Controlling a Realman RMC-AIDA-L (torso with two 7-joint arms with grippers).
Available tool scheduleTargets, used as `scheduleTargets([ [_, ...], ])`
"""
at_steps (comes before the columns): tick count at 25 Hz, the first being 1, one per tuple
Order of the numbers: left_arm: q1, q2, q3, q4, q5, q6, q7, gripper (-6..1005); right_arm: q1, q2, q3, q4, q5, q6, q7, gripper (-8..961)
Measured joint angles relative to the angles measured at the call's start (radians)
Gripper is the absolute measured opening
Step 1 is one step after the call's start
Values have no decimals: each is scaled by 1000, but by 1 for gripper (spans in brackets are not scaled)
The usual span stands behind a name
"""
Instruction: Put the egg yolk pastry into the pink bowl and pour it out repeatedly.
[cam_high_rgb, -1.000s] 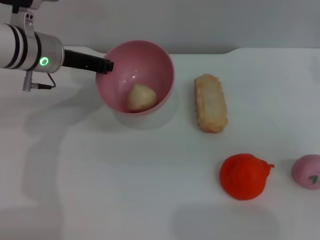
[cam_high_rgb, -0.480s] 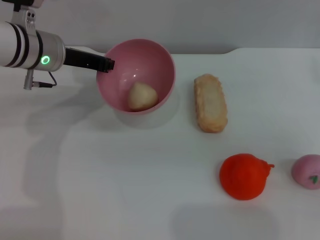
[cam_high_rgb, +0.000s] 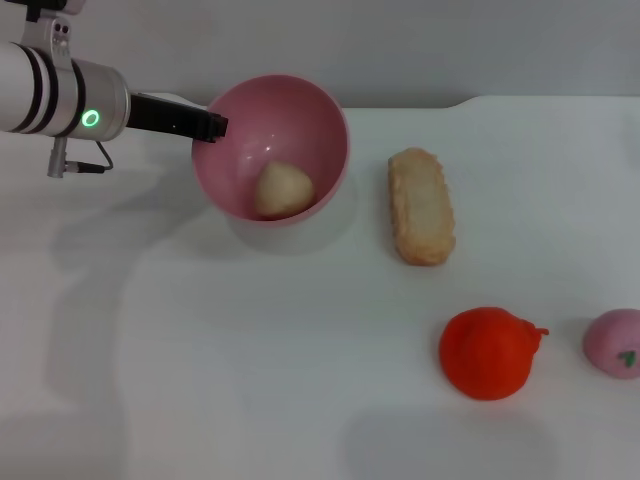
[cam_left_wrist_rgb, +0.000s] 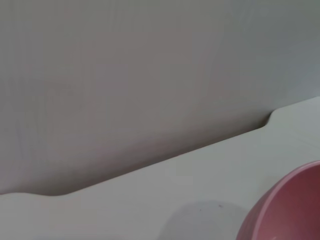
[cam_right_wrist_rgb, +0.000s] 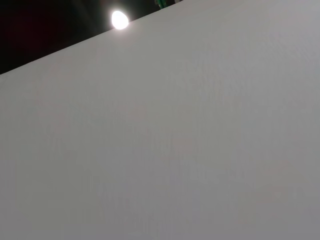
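Observation:
The pink bowl (cam_high_rgb: 270, 148) is held a little above the white table at the back left, tilted with its mouth toward me. The pale beige egg yolk pastry (cam_high_rgb: 282, 190) rests inside it against the lower wall. My left gripper (cam_high_rgb: 210, 127) comes in from the left and is shut on the bowl's left rim. A part of the bowl's pink outer wall (cam_left_wrist_rgb: 287, 210) shows in the left wrist view. My right gripper is out of view; its wrist view shows a bare pale surface, with a dark area and a bright light at the upper left.
A long crusty bread (cam_high_rgb: 420, 205) lies right of the bowl. An orange-red fruit (cam_high_rgb: 487, 352) sits at the front right, and a small pink fruit with a green mark (cam_high_rgb: 615, 342) lies at the right edge. A wall rises behind the table.
The bowl has hardly moved in the left gripper's hold. The pastry stayed inside it.

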Motion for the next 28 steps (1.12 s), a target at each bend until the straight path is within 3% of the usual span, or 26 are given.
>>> scheduleTargets([
  [28,-7,0,13,1,0,-38,17,43,16,-3,2,0,-3,8,19,591],
])
